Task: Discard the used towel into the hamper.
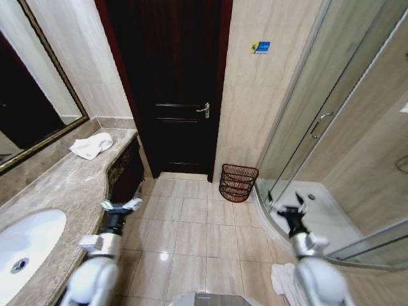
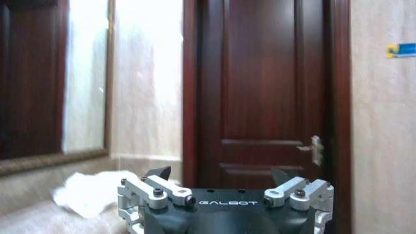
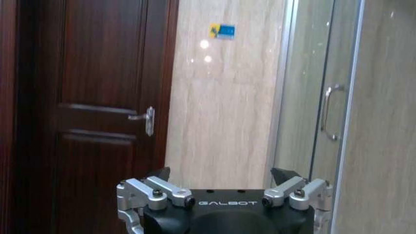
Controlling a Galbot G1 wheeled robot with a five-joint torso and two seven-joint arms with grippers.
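Countertop (image 1: 60,182) holds towel (image 1: 91,145); hamper (image 1: 238,182) beside door (image 1: 175,83).

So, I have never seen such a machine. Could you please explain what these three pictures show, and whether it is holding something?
This is a wheeled robot with two arms in a bathroom. One picture comes from a camera on its head, looking down; the two others come from cameras on its wrists. In the head view the left gripper is raised beside the marble counter and the right gripper near the glass shower. Both have their fingers open and hold nothing. A white towel lies on the counter's far end, past the sink. The reddish wire hamper stands on the floor beside the dark door.
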